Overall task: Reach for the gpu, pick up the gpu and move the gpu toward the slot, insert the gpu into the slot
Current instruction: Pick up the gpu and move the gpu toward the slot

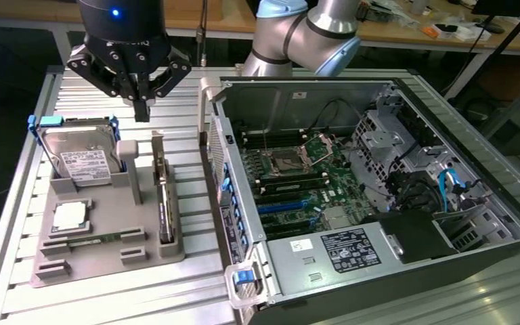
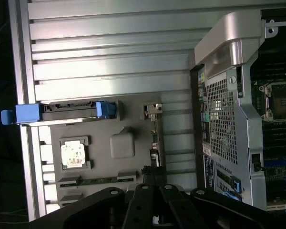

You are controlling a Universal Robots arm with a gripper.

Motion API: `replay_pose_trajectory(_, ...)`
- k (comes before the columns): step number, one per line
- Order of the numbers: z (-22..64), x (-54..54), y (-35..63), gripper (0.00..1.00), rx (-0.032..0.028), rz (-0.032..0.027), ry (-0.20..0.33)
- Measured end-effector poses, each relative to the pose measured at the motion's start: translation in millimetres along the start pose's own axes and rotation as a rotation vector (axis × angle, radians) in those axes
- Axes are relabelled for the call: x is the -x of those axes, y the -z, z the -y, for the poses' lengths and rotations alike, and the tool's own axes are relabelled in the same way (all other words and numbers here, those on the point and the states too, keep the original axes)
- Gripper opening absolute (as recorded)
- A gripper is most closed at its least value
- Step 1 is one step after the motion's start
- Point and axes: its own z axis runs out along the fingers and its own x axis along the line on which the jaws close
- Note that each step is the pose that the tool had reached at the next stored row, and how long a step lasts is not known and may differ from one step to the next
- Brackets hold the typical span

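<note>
At upper left of the exterior view, the gripper (image 1: 143, 112) hangs above the grey tray (image 1: 106, 261) with its fingers pressed together, holding nothing. The gpu (image 1: 163, 206) stands on edge in the tray's right-hand groove, lower in the frame than the gripper and between the hard drive (image 1: 79, 159) and the open computer case (image 1: 296, 101). By my reading, the reach is in hand. A grasp would call for parted fingers lined up over the card's thin top edge.
</note>
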Motion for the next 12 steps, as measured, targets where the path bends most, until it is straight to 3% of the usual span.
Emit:
replay_pose_trajectory(3, 0.0, 0.0, 0.0, 0.11, 0.0000, 0.0000, 0.000)
replay_pose_trajectory(6, 0.0, 0.0, 0.0, 0.30, 0.0000, -0.0001, 0.000)
replay_pose_trajectory(7, 0.0, 0.0, 0.0, 0.30, -0.0001, -0.0001, 0.000)
replay_pose_trajectory(9, 0.0, 0.0, 0.0, 0.42, 0.0000, 0.0000, 0.000)
replay_pose_trajectory(12, 0.0, 0.0, 0.0, 0.48, -0.0020, 0.0000, 0.000)
